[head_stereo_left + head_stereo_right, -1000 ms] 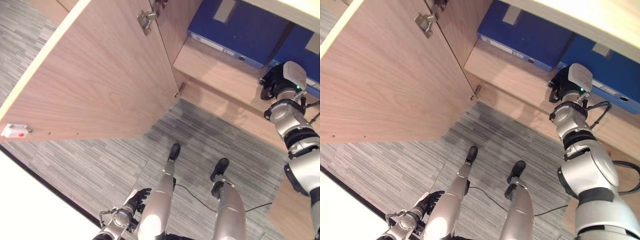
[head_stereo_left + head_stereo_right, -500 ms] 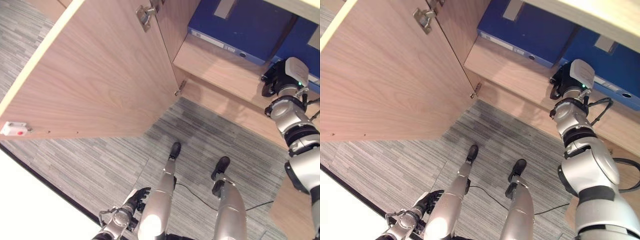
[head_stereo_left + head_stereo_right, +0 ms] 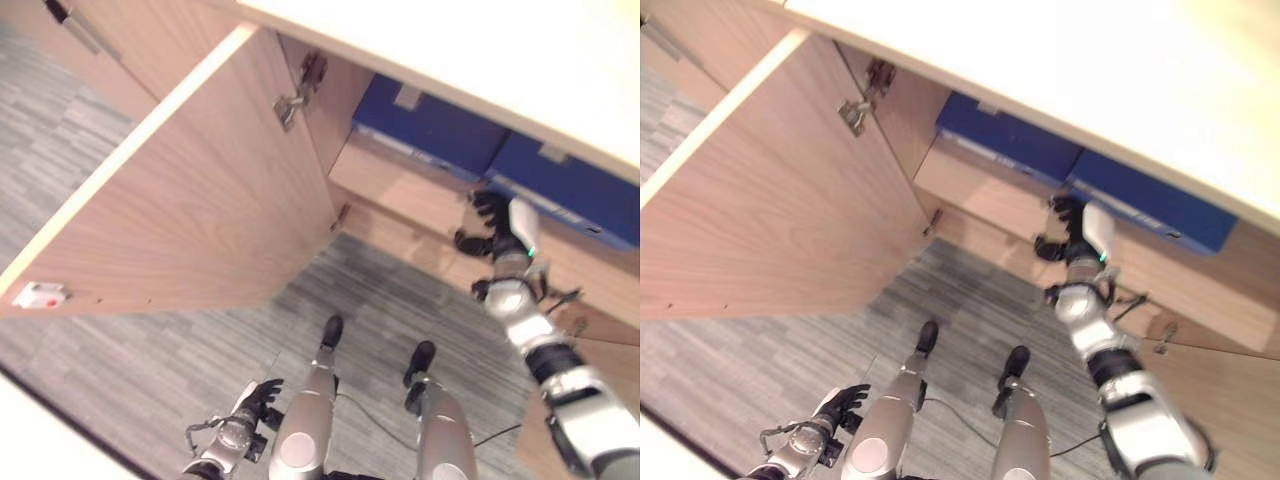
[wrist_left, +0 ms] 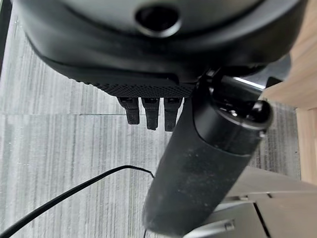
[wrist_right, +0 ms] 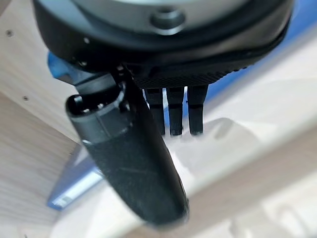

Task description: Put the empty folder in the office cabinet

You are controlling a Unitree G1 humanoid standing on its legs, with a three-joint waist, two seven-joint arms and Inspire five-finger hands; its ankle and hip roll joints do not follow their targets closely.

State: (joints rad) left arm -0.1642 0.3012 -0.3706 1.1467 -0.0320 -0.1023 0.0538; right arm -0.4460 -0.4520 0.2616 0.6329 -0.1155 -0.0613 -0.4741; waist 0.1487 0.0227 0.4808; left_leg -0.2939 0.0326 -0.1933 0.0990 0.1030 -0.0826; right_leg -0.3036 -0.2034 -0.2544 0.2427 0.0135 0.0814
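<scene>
Folders blue, lying on cabinet shelf. Right hand at shelf's front edge, fingers loose, holding nothing. Left hand low over carpet, relaxed, empty.

Bright, even light w/ glare washing out the cabinet top (near white). Motion blur across both eye views; right wrist view soft, thumb out of focus.

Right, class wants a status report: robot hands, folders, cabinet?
Right robot hand open, empty, at the cabinet shelf. Left robot hand open, low by the floor. Two blue folders on the shelf. Cabinet door open, nothing blocking.
</scene>
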